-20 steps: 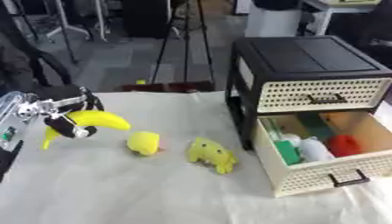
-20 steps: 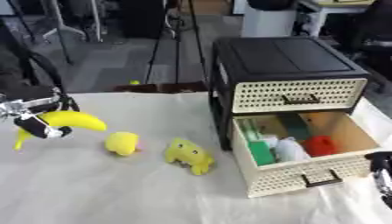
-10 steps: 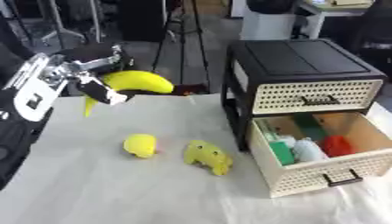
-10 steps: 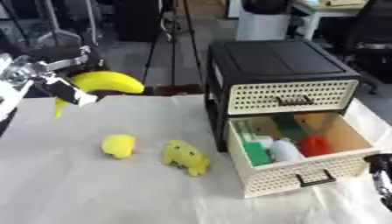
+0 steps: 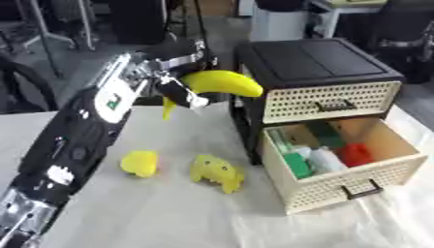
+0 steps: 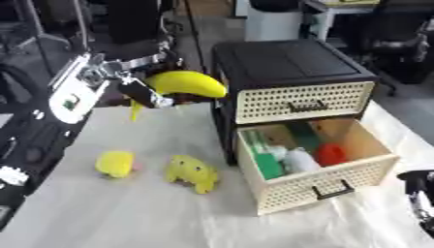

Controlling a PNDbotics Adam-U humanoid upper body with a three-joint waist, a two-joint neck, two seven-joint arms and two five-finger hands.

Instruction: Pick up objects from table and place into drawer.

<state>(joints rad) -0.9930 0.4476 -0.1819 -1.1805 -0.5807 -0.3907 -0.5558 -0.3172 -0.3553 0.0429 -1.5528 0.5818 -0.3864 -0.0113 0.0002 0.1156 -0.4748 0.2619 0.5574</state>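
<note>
Upper left of the frame, our left hand (image 5: 174, 72) curls its fingers (image 5: 180, 92) around the banana (image 5: 222, 83); our right hand (image 6: 418, 193), at the lower right edge, hides its fingers.

Brightness: we see an evenly lit indoor scene, bright on the pale table cloth (image 5: 169, 208), dimmer across the floor behind.
Light source: we cannot place a lamp; the light reads as diffuse and from above.
Shadows: soft and faint beneath the yellow toys (image 5: 216, 172); darker inside the open drawer (image 5: 339, 155).
Glare: a mild sheen on the black cabinet top (image 5: 318, 58) and on the banana (image 5: 222, 83).
Blur: we find both views soft throughout, most smeared around the left hand (image 5: 174, 72).
Focus: background furniture is indistinct.
Edges: no marked bending visible.
</note>
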